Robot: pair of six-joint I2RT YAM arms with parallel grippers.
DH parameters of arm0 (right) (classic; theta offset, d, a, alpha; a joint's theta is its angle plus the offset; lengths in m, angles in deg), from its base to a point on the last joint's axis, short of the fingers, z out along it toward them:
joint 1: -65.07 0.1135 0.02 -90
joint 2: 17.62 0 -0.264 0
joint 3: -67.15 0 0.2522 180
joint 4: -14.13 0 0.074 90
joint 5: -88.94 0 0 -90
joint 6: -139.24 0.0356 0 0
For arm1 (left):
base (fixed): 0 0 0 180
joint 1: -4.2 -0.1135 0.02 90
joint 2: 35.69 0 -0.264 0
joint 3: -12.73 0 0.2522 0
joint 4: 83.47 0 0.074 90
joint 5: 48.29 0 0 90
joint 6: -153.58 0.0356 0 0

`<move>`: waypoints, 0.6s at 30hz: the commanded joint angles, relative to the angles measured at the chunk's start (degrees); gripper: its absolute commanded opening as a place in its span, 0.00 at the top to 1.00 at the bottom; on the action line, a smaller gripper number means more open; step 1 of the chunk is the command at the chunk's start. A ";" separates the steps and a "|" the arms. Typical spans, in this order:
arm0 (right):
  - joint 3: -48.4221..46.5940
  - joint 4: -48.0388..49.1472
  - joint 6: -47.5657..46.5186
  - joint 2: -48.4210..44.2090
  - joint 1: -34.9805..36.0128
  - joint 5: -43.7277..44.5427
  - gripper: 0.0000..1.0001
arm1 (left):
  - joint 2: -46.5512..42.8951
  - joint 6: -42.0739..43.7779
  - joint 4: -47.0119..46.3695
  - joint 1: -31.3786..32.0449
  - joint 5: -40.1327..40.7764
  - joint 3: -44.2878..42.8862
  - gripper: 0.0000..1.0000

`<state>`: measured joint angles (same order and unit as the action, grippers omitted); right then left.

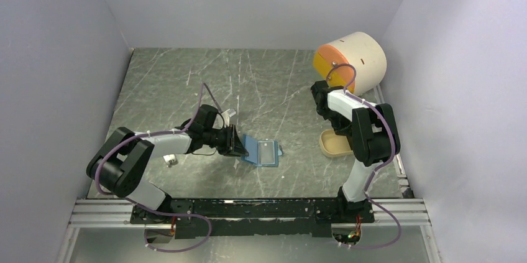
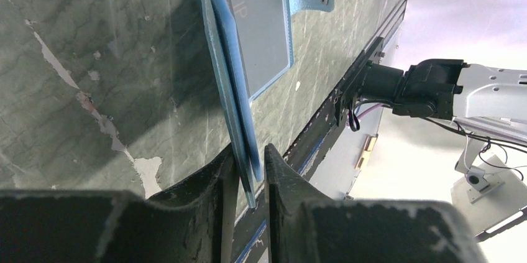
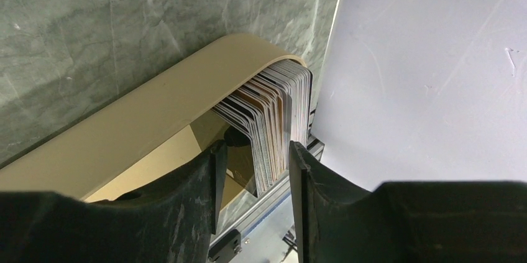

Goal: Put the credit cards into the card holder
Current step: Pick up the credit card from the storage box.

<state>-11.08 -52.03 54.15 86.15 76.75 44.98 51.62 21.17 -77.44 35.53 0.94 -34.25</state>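
The blue card holder point(image 1: 261, 152) lies open on the dark table, with a grey card marked VIP point(image 2: 264, 27) in its clear pocket. My left gripper point(image 2: 250, 158) is shut on the holder's left edge point(image 2: 239, 120), lifting that flap on edge; it also shows in the top view point(image 1: 238, 142). A stack of several credit cards point(image 3: 276, 120) stands on edge in the tan tray point(image 3: 124, 126). My right gripper point(image 3: 253, 154) is open, its jaws on either side of the stack's near corner with small gaps. In the top view the right arm hides that gripper.
The tan tray point(image 1: 329, 146) sits by the right wall. The cream drum with an orange face point(image 1: 351, 61) stands at the back right. A small white clip piece point(image 1: 169, 160) lies beside the left arm. A metal rail point(image 1: 248, 210) runs along the near edge.
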 commanded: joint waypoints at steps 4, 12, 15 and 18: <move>-1.06 -1.12 0.83 -0.13 -0.98 1.79 0.59 | 0.57 -0.04 -2.54 0.48 -2.00 0.29 0.74; -1.77 -2.30 1.75 -0.17 -0.88 2.27 0.65 | 0.30 -0.13 -2.65 0.48 -2.29 0.34 0.74; -1.63 -1.78 1.36 -0.80 -0.88 1.66 0.68 | 0.19 -0.13 -2.73 0.48 -2.29 0.43 0.74; -1.90 -2.03 1.40 -0.89 -0.89 1.42 0.71 | 0.52 -0.17 -2.77 0.48 -2.43 0.34 0.74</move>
<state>-11.45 -53.24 54.58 86.15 76.75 44.76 51.64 21.10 -78.09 35.53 0.28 -34.25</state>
